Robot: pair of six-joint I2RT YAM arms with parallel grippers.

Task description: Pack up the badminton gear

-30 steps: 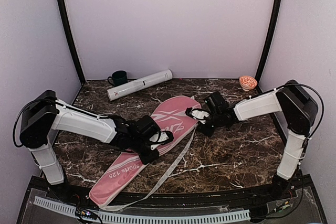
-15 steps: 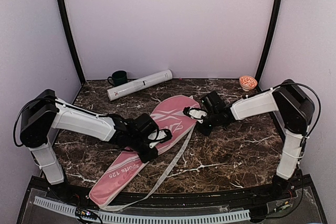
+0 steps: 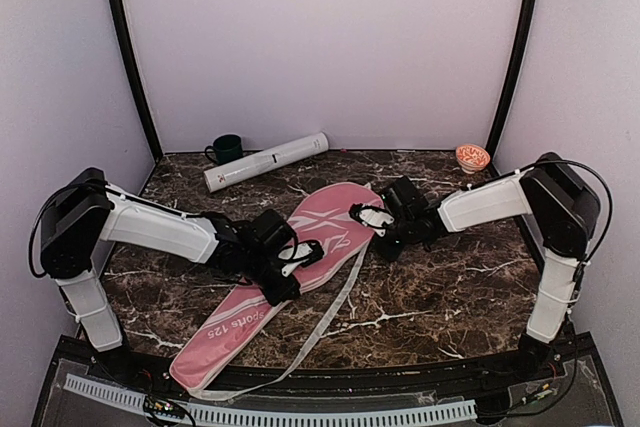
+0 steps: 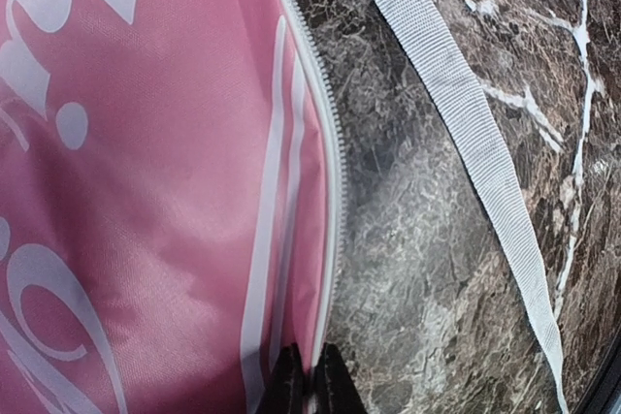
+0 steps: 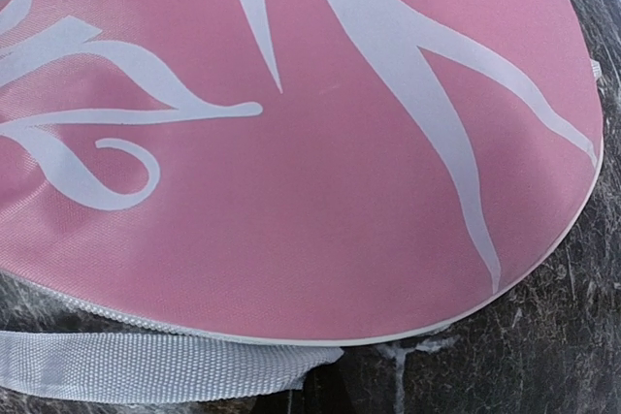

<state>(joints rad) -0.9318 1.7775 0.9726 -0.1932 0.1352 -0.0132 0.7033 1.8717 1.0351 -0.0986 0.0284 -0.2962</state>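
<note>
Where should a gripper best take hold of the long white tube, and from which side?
Probably mid-length, from above, jaws across its width: the white tube lies flat, and the mug stands near its left end.

Left wrist view: bag point(image 4: 146, 191) cut off at the left, top and bottom edges. Its lettering shows in fragments only and is unreadable. Strap point(image 4: 466, 113) runs out of frame at top and lower right. Left gripper point(image 4: 312, 385): only the dark tips show, at the bottom edge, pressed together on the bag's zip seam. Cannot tell whether fabric is caught between them.

Right wrist view: own dark fingertips show at the bottom edge. Bag cropped left and top, strap cropped left.

Top view: right gripper point(image 3: 368, 217) covers the bag's rim at the wide end, jaws too small to make out. Bag's contents hidden. Mug point(image 3: 226, 147) base hidden behind tube point(image 3: 266, 162). Tube's mark and bowl point(image 3: 472, 157) pattern too small to read.
</note>
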